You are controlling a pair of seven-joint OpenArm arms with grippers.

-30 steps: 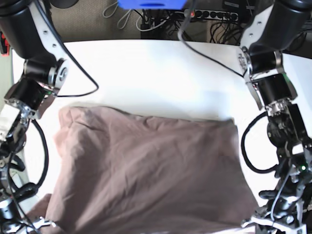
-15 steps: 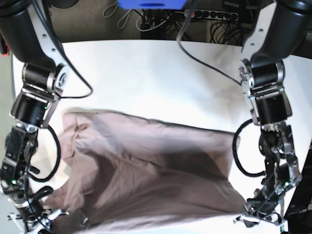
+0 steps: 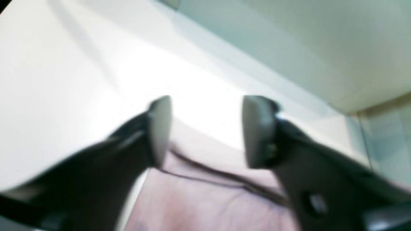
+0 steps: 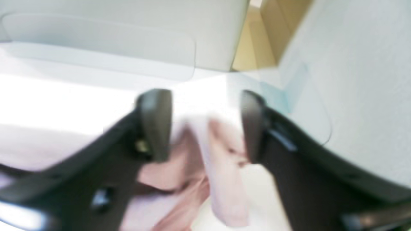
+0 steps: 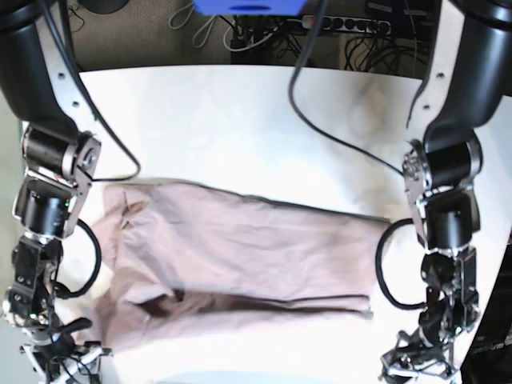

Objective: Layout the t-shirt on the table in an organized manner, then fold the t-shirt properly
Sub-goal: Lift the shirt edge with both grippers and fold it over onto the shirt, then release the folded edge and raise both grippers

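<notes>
We saw the t-shirt [image 5: 240, 256] lying in the middle of the table [image 5: 240, 120], a bit toward 6 o'clock in the base view. It lay mostly flat, with a long crease across it and a bunched-up part at 9 o'clock.

The left gripper [image 3: 205, 128] had its two dark jaws standing apart, with nothing between them. Pink cloth and a dark seam lay just below it at 6 o'clock. The right gripper [image 4: 202, 125] was let go too. Its jaws stood wide, and a loose fold of the shirt showed in the gap, but the picture was too blurry for us to tell if the cloth touched the pads. In the base view, the right gripper sat at 8 o'clock and the left gripper at 4 o'clock, each near a bottom corner of the shirt.

We thought the shirt would be light and very soft. It would flop, bend and wrinkle, and it would not break. It would slide easily on the table, which looked smooth, white and hard, with a straight edge. The shirt was a dusty pink-brown, thin and matte.

We thought the best places to pinch were the corners and the hem, where the cloth is doubled and thicker.
</notes>
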